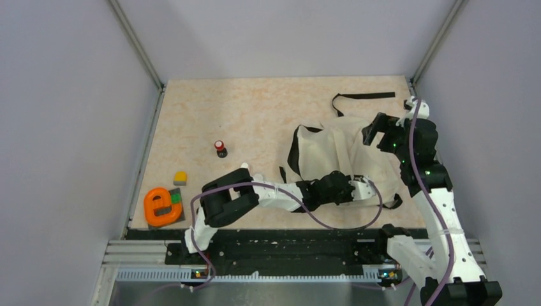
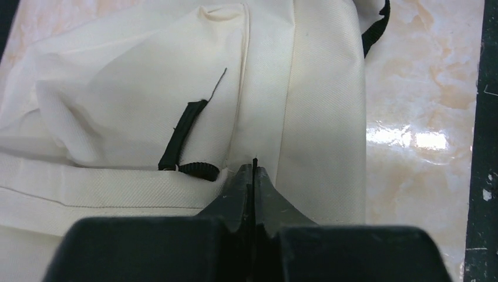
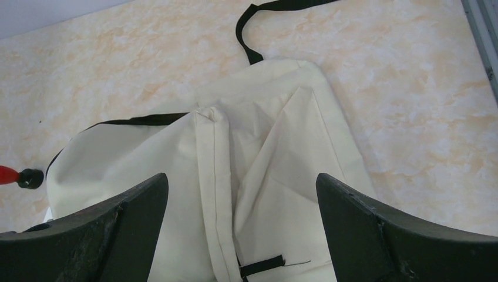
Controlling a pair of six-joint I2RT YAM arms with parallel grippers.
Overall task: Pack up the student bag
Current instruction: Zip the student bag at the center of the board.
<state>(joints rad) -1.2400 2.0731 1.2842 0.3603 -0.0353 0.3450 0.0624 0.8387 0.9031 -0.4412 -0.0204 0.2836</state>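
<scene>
Evidently, the left gripper (image 2: pixel 253 171) was clenched at the near edge of the student bag (image 2: pixel 147 88), the right gripper (image 3: pixel 241 179) spread wide above it.

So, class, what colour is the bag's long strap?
Black; the strap shows best in the right wrist view.

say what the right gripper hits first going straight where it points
Probably the student bag: its cream fabric lies straight ahead of the open right gripper, though depth is unclear.
</scene>
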